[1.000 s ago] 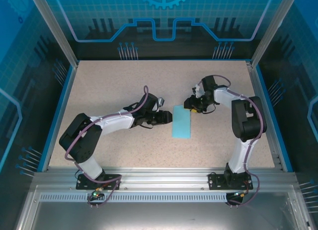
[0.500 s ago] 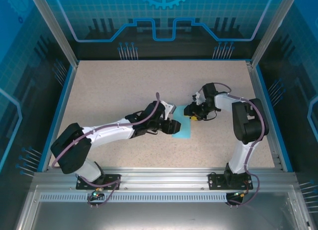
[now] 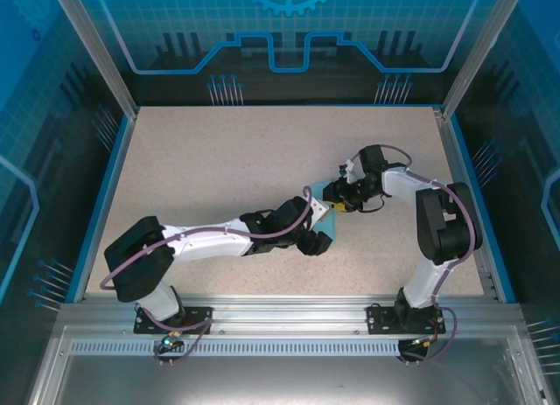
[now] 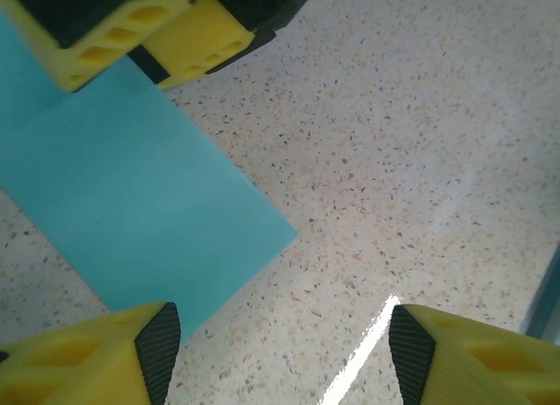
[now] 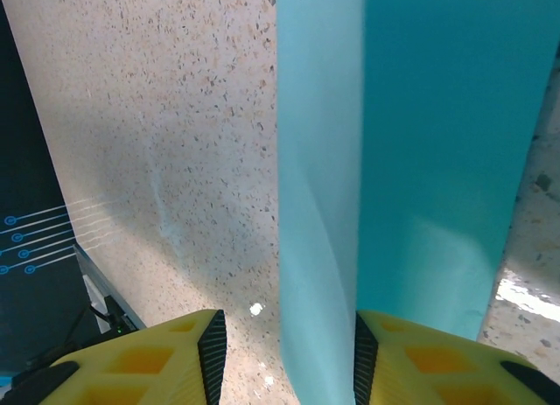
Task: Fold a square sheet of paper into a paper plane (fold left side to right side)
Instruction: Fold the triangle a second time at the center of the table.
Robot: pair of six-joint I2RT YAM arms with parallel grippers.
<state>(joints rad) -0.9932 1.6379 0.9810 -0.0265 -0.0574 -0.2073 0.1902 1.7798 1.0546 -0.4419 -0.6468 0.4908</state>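
Observation:
The square sheet of paper [image 3: 331, 221] is a narrow light-blue strip at mid-table, mostly covered by my two grippers. My left gripper [image 3: 320, 240] hovers over its near end. In the left wrist view the left gripper [image 4: 280, 352] is open. One pad sits over the paper [image 4: 131, 204] and the other over bare table. My right gripper [image 3: 336, 197] is at the far end, its yellow fingers [image 4: 131, 38] by the sheet. In the right wrist view the right gripper [image 5: 284, 357] is open, with a paler, raised edge of the paper [image 5: 437, 143] between the pads.
The speckled beige table [image 3: 219, 151] has a blue raised border [image 3: 105, 195] and aluminium posts at the corners. My left arm [image 3: 219, 240] lies stretched across the near middle of the table.
My left arm has swung right and nearer, coming over the paper's near end with its jaws widening. The right gripper has shifted only a little at the far end.

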